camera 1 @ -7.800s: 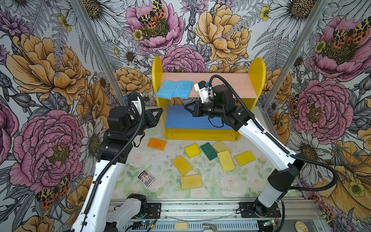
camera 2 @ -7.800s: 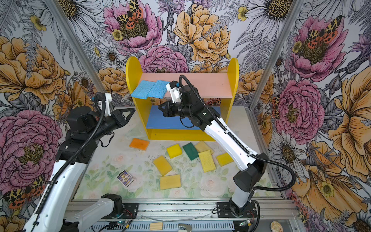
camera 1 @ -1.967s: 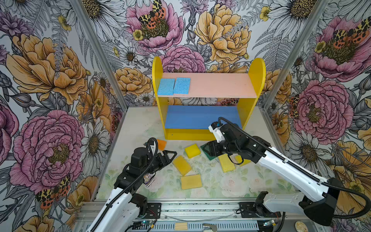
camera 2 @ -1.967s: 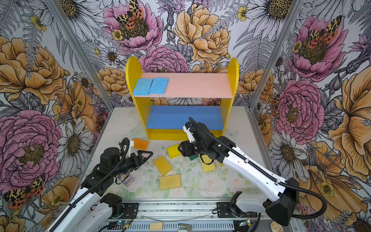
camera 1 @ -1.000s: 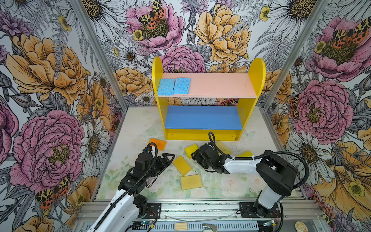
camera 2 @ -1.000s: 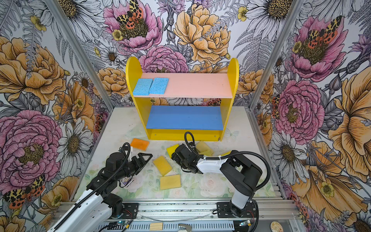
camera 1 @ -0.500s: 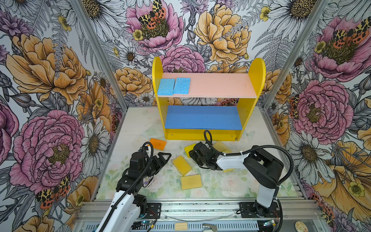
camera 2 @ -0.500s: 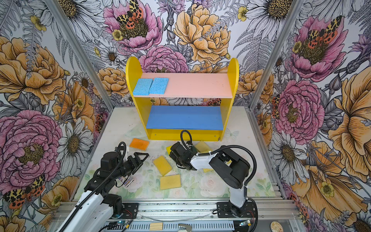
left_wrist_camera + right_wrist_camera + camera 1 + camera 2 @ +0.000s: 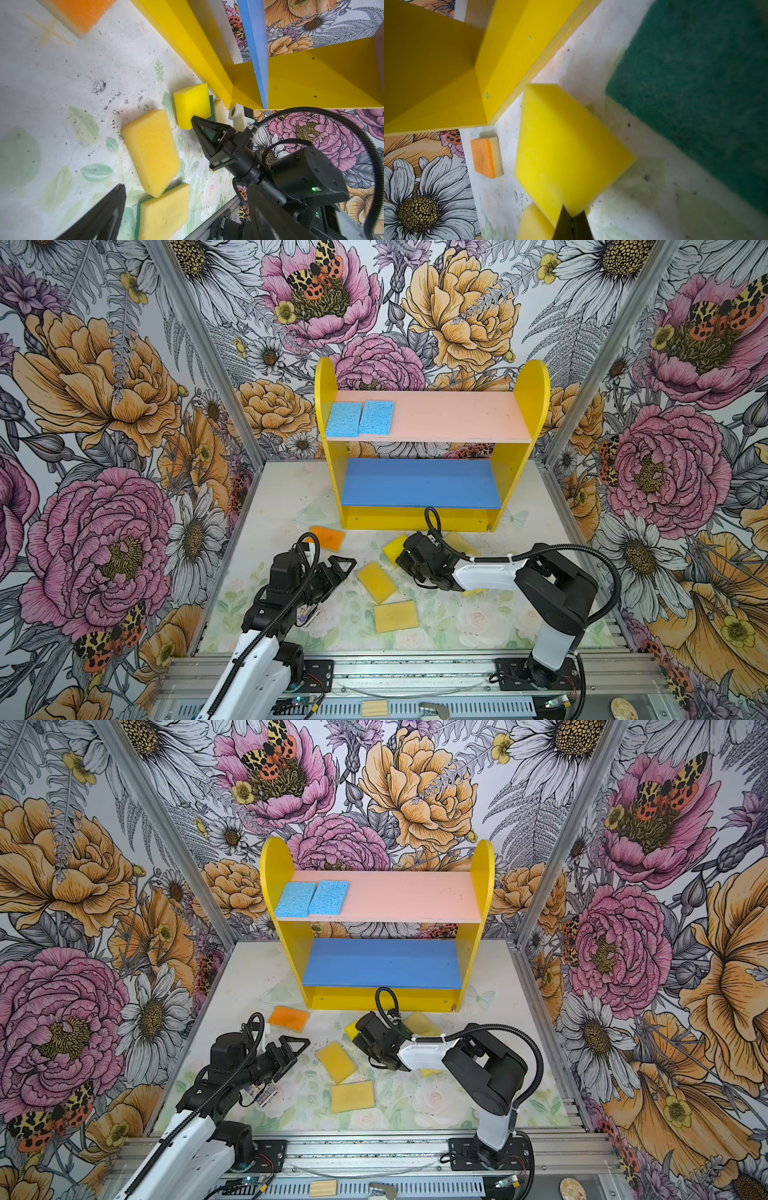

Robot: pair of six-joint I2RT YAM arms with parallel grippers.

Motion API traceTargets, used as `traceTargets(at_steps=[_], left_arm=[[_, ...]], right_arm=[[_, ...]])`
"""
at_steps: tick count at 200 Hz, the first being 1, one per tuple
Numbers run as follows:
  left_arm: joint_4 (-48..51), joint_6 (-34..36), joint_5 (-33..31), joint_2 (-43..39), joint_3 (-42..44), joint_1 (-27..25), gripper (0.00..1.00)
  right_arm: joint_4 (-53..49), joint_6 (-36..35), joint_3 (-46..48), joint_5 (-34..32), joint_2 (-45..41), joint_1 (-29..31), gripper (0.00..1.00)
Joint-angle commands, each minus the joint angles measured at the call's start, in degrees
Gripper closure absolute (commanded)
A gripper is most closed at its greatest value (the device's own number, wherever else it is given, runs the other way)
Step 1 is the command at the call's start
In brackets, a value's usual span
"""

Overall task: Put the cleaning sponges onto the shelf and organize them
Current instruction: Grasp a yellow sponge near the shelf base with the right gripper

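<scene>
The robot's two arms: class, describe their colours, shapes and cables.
The left arm and right arm have white links, black joint housings and black corrugated cables looping outside. The left gripper and right gripper are black, with triangular open-frame fingers. A green light shows on a right-arm joint housing.

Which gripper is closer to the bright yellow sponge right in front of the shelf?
Right. The right gripper has its closed fingers at a corner of the bright yellow sponge. The left gripper hovers open well to its left, beside the porous yellow sponge.

No legible text; print on the card packet (image 9: pixel 261 1096) unreadable.
</scene>
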State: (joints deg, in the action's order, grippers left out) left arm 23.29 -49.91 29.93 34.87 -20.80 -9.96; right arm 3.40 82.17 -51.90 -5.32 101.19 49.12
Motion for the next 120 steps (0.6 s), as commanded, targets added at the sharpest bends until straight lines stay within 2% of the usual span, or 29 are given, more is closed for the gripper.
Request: traceTargets(at_steps=[1,13,36,50,77,120], left_arm=[[-1.47,2.76,3.38,0.92,-2.79,-1.17,0.04],[-2.12,3.61,4.57,2.48,-3.66,-2.54,0.01],[-4.79,4.82,7.19,6.24,-5.48,-5.06,0.01],[-7.16,4.44,8.76,8.43,-6.98,-6.39,0.01],[-10.79,4.14,10.03,12.91,-11.07,-10.75,0.01],[-11.45,4.23,7.32,16.80,-14.40,-14.65,0.01]], right_arm=[[-4.19,-11.12,-0.98,5.17,-4.86,-1.02,0.98],[-6.94,-16.84,-1.81,10.47,-6.71,-2.04,0.98],[-10.00,-26.03,-2.71,22.89,-10.30,-3.40,0.98],[-15.26,-31.81,-4.66,29.09,-11.85,-5.35,0.98],[-22.77,-40.40,-7.63,36.37,-15.74,-4.96,0.97],[-27.03,-45.03,-8.66,41.61,-20.03,-4.95,0.97]])
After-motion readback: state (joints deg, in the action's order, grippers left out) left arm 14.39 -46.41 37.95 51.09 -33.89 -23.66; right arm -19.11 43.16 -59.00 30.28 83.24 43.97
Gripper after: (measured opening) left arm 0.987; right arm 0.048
